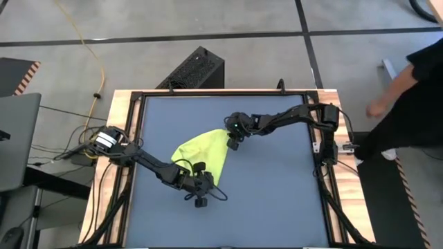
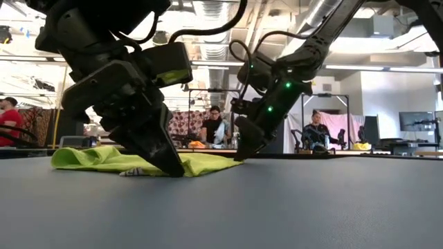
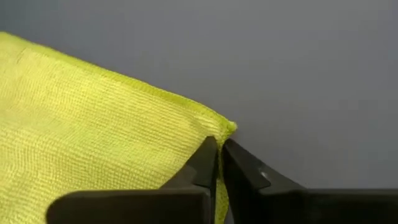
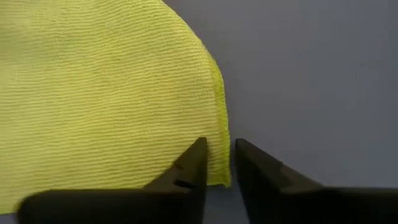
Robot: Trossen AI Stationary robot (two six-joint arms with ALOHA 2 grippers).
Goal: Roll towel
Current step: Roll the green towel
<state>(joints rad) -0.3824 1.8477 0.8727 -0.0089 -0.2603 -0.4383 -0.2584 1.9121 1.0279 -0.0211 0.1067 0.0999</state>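
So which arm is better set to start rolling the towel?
Probably left: the left gripper is shut on a corner of the towel, while the right gripper only straddles its edge, open.

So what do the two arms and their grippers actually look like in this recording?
Both arms are dark, almost black, and jointed, with loose black cables looping along them. The left arm has a pale silver part near its base, and the right arm shows small green lights. The left gripper and right gripper each end in two dark, wedge-shaped fingers tapering to narrow tips. No printed markings can be made out.
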